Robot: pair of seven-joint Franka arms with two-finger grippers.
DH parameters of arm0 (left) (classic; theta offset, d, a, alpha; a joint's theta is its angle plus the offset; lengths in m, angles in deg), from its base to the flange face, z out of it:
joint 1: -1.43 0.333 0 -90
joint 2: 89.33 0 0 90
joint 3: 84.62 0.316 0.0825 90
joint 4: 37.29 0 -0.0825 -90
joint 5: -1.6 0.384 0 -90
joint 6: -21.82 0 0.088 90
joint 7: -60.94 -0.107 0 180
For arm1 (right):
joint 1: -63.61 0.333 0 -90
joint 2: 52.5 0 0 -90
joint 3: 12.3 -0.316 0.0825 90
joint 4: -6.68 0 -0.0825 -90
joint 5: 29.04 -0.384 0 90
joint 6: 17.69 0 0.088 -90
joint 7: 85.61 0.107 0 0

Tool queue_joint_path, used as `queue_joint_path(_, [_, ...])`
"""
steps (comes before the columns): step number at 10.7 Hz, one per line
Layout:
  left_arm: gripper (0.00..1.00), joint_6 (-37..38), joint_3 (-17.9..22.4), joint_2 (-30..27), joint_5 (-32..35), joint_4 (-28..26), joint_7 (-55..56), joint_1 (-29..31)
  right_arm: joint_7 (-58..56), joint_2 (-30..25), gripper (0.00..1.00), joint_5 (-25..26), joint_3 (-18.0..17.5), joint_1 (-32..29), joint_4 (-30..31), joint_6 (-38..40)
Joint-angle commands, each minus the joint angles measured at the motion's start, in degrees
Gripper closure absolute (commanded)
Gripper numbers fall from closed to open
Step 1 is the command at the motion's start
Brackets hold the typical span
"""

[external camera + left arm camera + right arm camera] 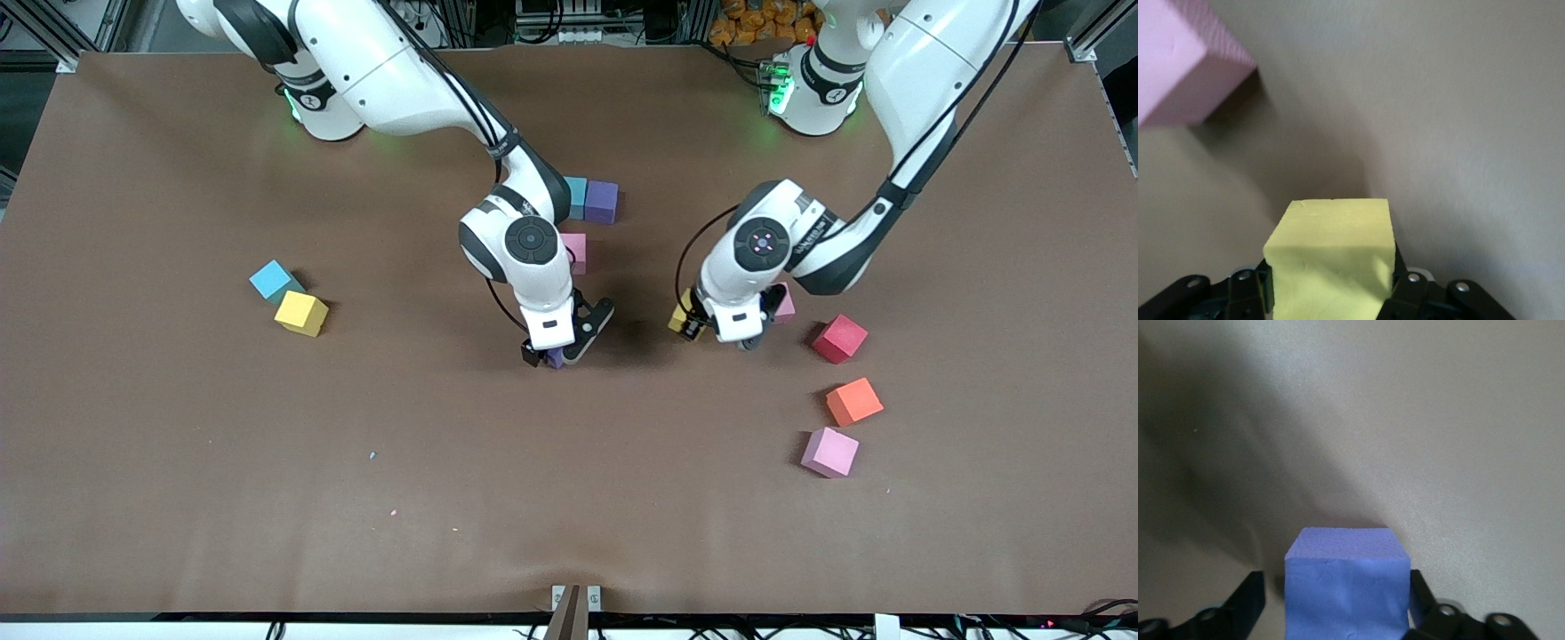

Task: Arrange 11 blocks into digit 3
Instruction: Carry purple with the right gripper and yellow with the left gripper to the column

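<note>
Overhead, from the front view, the right end effector [562, 352] hangs low over the middle of the brown desk [178, 462], its fingers open around a purple block [556, 358]. Under that arm's wrist sit a pink block [576, 252] and, farther from the camera, a light blue block [576, 197] touching a second purple block [602, 201]. The left end effector [711, 331] is low over the desk toward the left arm's end, gripping a yellow block [683, 320]; another pink block [784, 302] peeks out just beside it. Near that lie a red block [839, 339], an orange block [854, 401] and a third pink block [829, 452], each apart from the next. Toward the right arm's end, a blue block [270, 280] touches a yellow cube [301, 313].

Next, the left wrist view shows the yellow block [1331, 257] clamped between the dark fingers [1405, 293], with the nearby pink block [1181, 63] resting on the desk [1458, 120].

Lastly, the right wrist view shows the purple block [1346, 587] between the open black fingers [1245, 603] over bare desk [1405, 420].
</note>
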State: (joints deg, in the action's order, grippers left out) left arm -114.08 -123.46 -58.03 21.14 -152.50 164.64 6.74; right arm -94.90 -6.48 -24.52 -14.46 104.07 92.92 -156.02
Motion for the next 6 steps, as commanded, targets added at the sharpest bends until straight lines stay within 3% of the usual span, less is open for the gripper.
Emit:
queue_joint_path(1, [1.0, 1.6, -3.16, -0.9, 0.75, -0.1, 9.11, -0.3, 0.93, 0.4, 0.97, 0.67, -0.21, -0.64, -1.51, -0.18])
queue_joint_path(4, [1.0, 1.6, -5.28, -0.9, 0.84, -0.89, 18.26, -1.09, 12.13, -2.41, 1.0, 0.14, -0.29, -0.91, -0.55, 0.86])
queue_joint_path(6, [1.0, 1.6, -5.37, -0.9, 0.84, -0.98, 25.99, -2.49, 23.11, -6.44, 1.0, 0.14, -0.29, -1.0, 3.56, 0.43])
